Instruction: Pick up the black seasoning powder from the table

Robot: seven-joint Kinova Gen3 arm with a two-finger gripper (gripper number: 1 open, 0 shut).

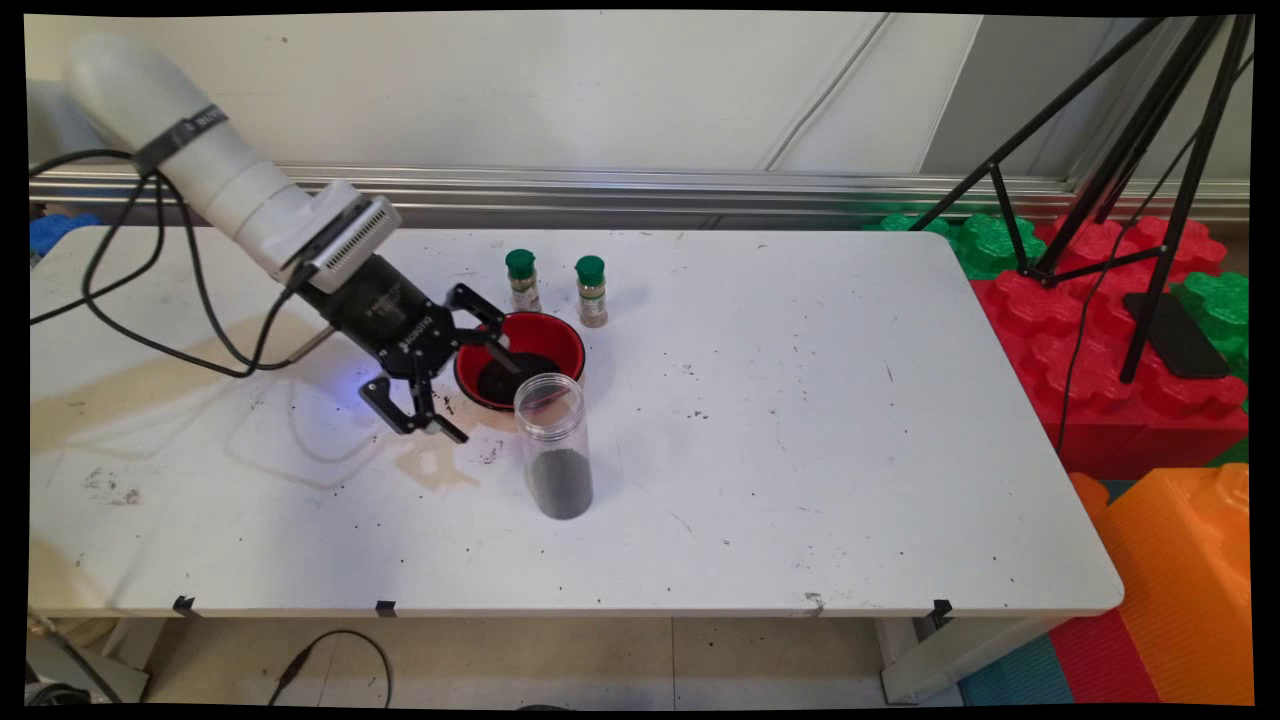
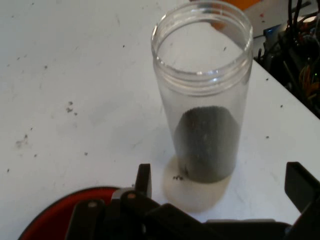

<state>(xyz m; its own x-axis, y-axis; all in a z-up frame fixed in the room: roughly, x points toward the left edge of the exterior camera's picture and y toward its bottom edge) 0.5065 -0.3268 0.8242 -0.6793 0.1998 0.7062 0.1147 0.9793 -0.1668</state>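
Claw (image 1: pixel 466 369) was spread wide, gripping nothing, beside the round red bowl (image 1: pixel 545 332) of dark powder mid-table; clear plastic jar (image 1: pixel 556 445) stood partly filled.

jar (image 1: pixel 553 445) and bowl (image 1: pixel 545 335) crowd end effector (image 1: pixel 470 375)

Bright, even indoor light washes the white bench (image 1: pixel 760 420). The clear jar (image 1: pixel 553 445) casts only a faint, soft shadow. Main view is sharp, slightly bowed at its edges. Hand view is softer, with mild glare on the jar's rim.
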